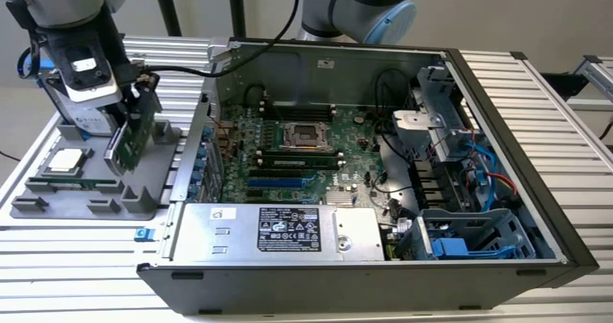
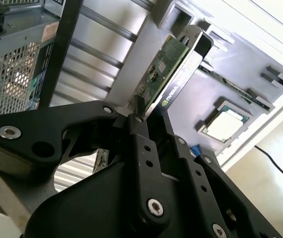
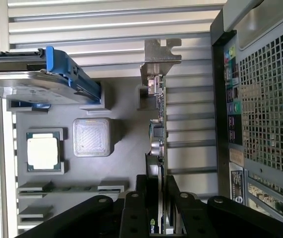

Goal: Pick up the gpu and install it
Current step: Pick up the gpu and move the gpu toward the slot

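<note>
My gripper (image 2: 143,115) is clenched on the gpu (image 2: 173,64), one finger on the green board face and the other on the black shroud. In the first wrist view the card (image 3: 157,134) runs edge-on away from my fingers (image 3: 131,208), with its silver bracket (image 3: 160,54) at the far end.

In the exterior view I hold the card (image 1: 129,143) tilted over the gray tray (image 1: 86,204), outside the computer case (image 1: 498,57) on the exterior view's left. I cannot tell whether its lower end touches the tray.

The tray holds the square silver processor chip (image 3: 42,152) in its own pocket, a pale ribbed square block (image 3: 92,137) just beside it, a thin green memory stick (image 3: 74,188) in a slot, and the hard drive (image 3: 37,82) in its blue frame standing at the far side.

Beyond that, the case lies open. Inside are the green motherboard (image 1: 287,158) with a bare processor socket (image 1: 304,135), a silver power supply (image 1: 278,233) along the near wall, and a blue drive cage (image 1: 460,240) in the corner on the exterior view's right.
</note>
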### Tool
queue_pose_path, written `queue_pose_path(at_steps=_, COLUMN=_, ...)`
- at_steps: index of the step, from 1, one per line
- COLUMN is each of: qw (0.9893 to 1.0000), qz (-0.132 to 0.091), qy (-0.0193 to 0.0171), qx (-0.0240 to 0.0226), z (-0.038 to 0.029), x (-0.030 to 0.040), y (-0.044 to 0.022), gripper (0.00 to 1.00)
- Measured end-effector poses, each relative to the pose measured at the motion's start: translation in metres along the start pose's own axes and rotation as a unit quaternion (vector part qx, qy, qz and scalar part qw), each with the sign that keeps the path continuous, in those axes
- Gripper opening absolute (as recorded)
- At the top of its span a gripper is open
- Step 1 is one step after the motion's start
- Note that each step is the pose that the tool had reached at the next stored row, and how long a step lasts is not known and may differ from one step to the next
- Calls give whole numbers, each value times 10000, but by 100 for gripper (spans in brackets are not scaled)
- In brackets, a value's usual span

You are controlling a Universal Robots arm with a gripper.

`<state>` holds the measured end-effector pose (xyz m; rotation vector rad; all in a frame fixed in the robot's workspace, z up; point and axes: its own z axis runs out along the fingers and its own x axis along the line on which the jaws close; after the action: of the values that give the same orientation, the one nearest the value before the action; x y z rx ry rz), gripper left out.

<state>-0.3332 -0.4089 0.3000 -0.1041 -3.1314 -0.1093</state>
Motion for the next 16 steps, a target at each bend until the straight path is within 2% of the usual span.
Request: queue_pose_path(at_steps=16, qw=10000, qz=-1, qy=0, qx=0, z=-153, x=0, y=10, gripper=0)
